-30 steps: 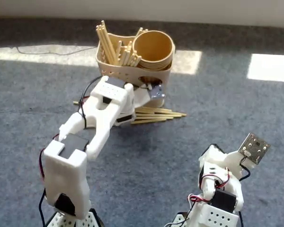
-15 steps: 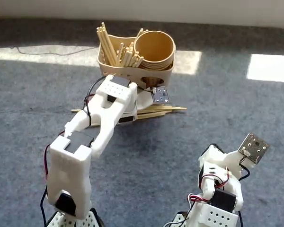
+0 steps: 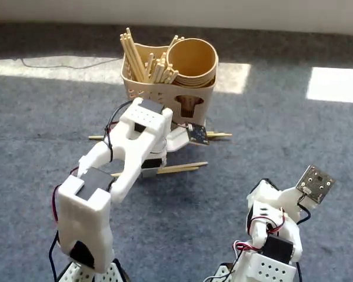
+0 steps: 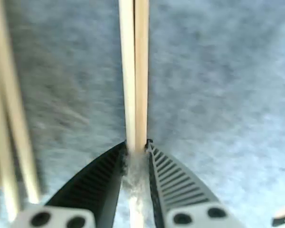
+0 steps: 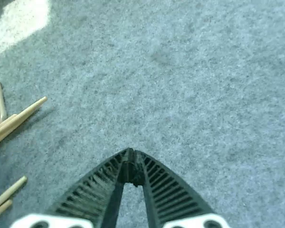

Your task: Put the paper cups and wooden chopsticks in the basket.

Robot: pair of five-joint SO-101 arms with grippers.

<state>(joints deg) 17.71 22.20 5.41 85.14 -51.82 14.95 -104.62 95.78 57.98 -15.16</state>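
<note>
Wooden and pale, a pair of chopsticks [image 4: 134, 71] is sitting pinched in the left hand [image 4: 135, 146], whose fingers are pressing in on the sticks near their middle, so a good length is sticking out on both sides of the fingers. From above, that pair is lying low over the grey carpet [image 3: 294, 153]. Its long axis is running sideways, roughly along the front wall of the basket [image 3: 159, 93] rather than toward it; whether it is clear of the carpet is hard to tell. The basket is standing just beyond the left arm, on the side away from the robot, and is holding stacked paper cups [image 3: 192, 59] and a bunch of sticks [image 3: 138, 56] leaning upright. A few loose chopsticks [image 3: 217, 135] are lying flat at its foot. The held pair is probably needing a lift and a turn toward upright, since going in crosswise risks catching the wall. The right hand [image 5: 131, 172] is resting near the robot's base, well apart from the basket, fingers pressed together on nothing, leaving the left arm the nearer one.
</note>
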